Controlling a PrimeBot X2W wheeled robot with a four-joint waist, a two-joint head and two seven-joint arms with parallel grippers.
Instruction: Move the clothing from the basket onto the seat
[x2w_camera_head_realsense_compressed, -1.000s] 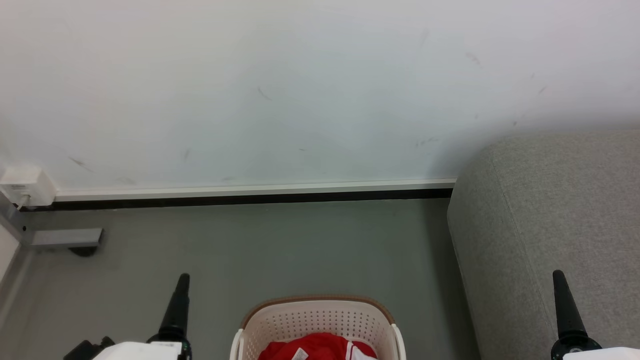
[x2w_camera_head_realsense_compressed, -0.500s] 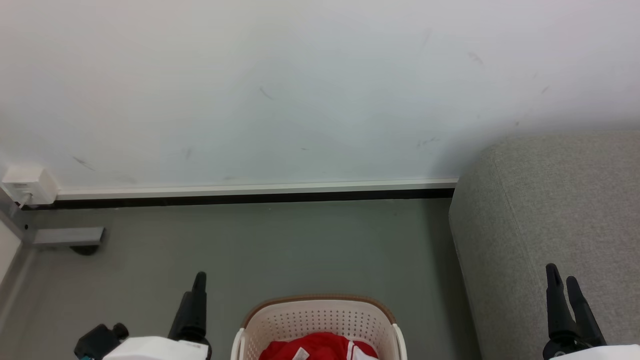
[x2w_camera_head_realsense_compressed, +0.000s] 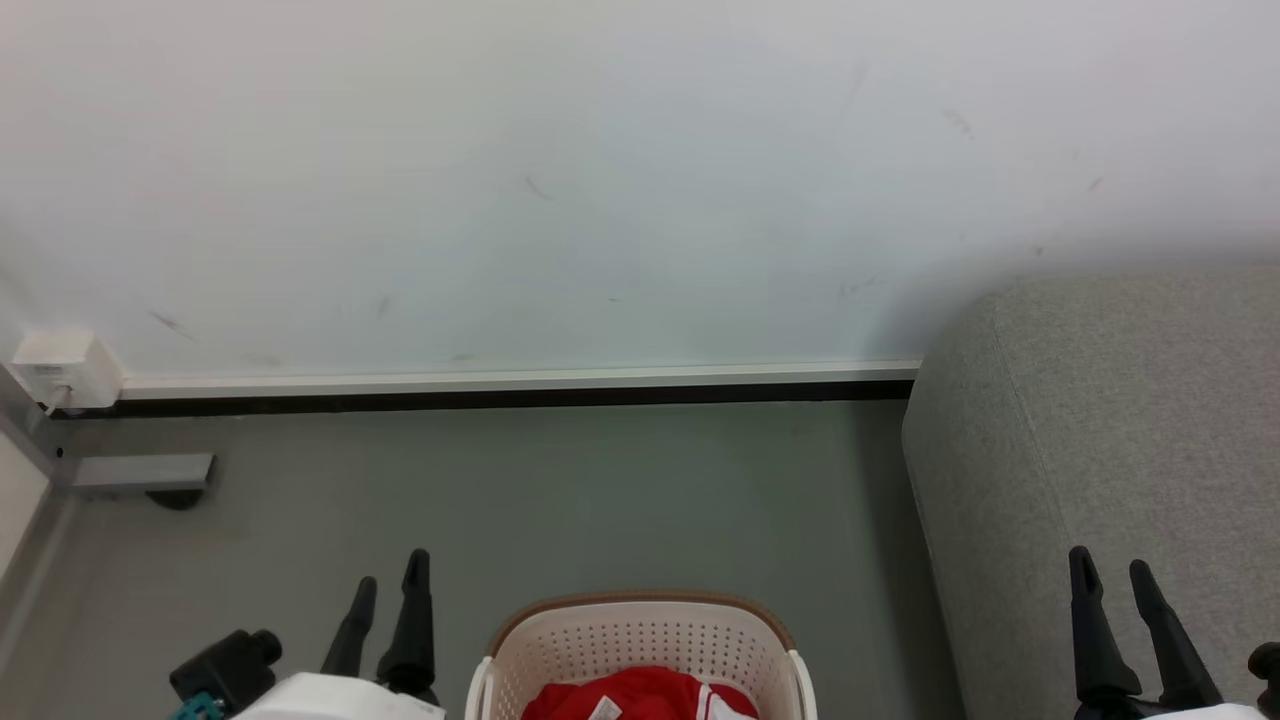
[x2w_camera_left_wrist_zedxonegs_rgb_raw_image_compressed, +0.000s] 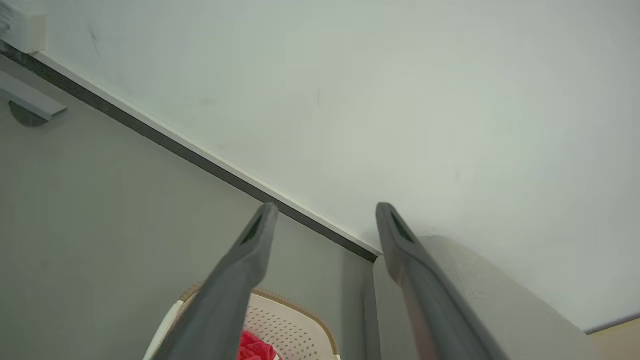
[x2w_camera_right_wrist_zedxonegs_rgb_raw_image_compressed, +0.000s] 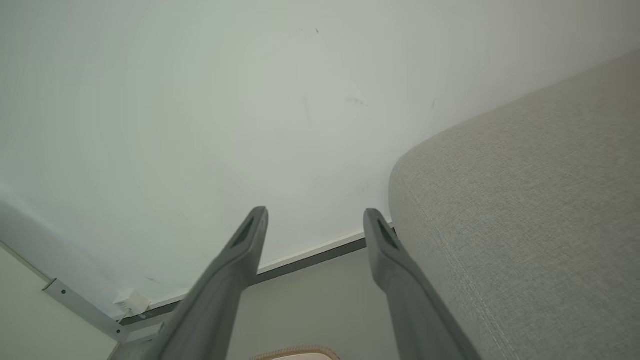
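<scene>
Now: pre-grasp, as I read it. Nothing picked up yet.

Where: clothing (x2w_camera_head_realsense_compressed: 640, 697) = red heap w/ white stripe + small white tag, lying inside basket (x2w_camera_head_realsense_compressed: 640, 598) at bottom edge of head view. Most of it is cut off by the frame, so can't tell how it's bunched. Basket sits on floor (x2w_camera_head_realsense_compressed: 560, 490); seat (x2w_camera_head_realsense_compressed: 1130, 420) is just to its right w/ a strip of floor betw. them.

How to do the step well (judgement):
- Tilt head/waist down first; heap is barely in sight.
- Come in from above, straight into basket mouth, clear of brown rim + perforated walls.
- Pinch a raised fold near mid-heap, not the tag or a loose edge. Soft fabric will trail, so lift high enough that the hem clears the rim before swinging twd seat.
- right gripper (x2w_camera_head_realsense_compressed: 1109, 560) is nearer the seat, prob. the shorter carry. left gripper (x2w_camera_head_realsense_compressed: 392, 570) could steady the basket by a handle if it drags.

End effectors:
- Left one hangs left of basket, above floor. Its fingers (x2w_camera_left_wrist_zedxonegs_rgb_raw_image_compressed: 235, 280) are spread wide, nothing betw. them, touching nothing.
- Right one is in front of seat's side, jaws likewise wide + empty. Looks apart from the upholstery in right wrist view, but can't be sure.
</scene>
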